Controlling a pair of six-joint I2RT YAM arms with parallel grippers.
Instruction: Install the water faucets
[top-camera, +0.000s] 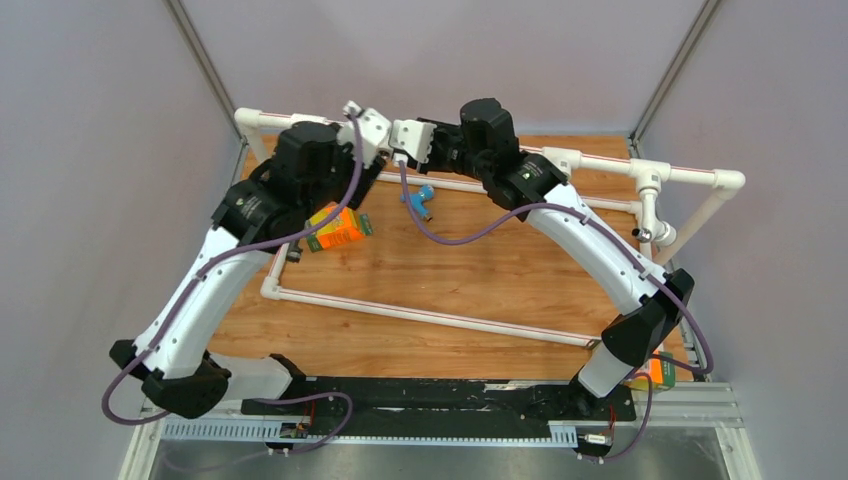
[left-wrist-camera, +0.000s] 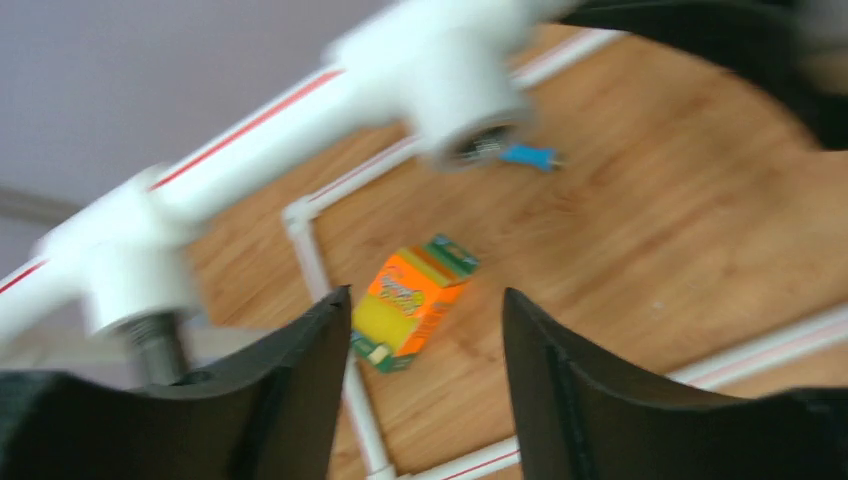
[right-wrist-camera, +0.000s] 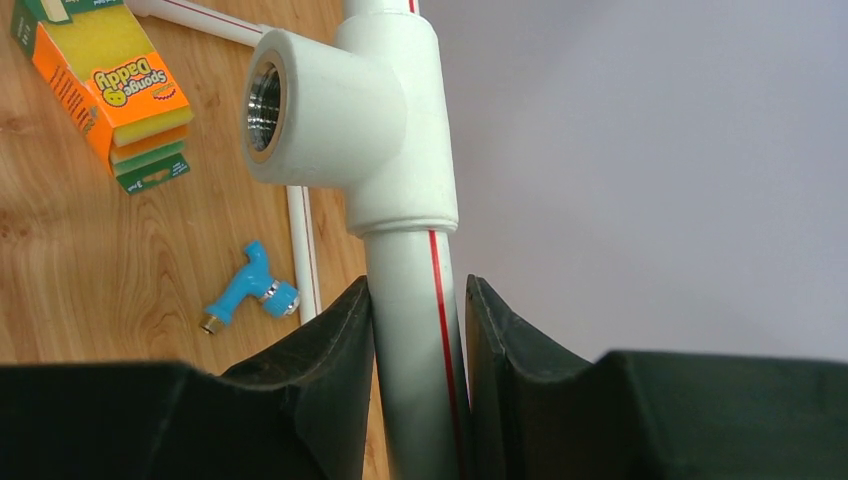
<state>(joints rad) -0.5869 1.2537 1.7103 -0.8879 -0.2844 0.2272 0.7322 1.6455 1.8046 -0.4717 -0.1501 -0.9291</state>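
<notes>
A small blue faucet (top-camera: 420, 199) lies loose on the wooden table, also seen in the right wrist view (right-wrist-camera: 245, 291) and the left wrist view (left-wrist-camera: 530, 157). My right gripper (right-wrist-camera: 418, 285) is shut on the white frame's top pipe (right-wrist-camera: 408, 262), just beside an empty tee socket (right-wrist-camera: 300, 110). My left gripper (left-wrist-camera: 425, 300) is open and empty, raised near that pipe (left-wrist-camera: 260, 125). The two grippers, left (top-camera: 372, 128) and right (top-camera: 408, 135), meet at the back rail. A dark threaded stub (left-wrist-camera: 155, 345) hangs from the left tee. A white-chrome faucet (top-camera: 658, 234) hangs from the right tee. The green faucet is out of view.
An orange sponge box (top-camera: 338, 228) lies on the table inside the frame, below my left jaws (left-wrist-camera: 415, 300). The white pipe frame (top-camera: 430, 316) runs along the front, the back and the right side. Grey walls close in both sides.
</notes>
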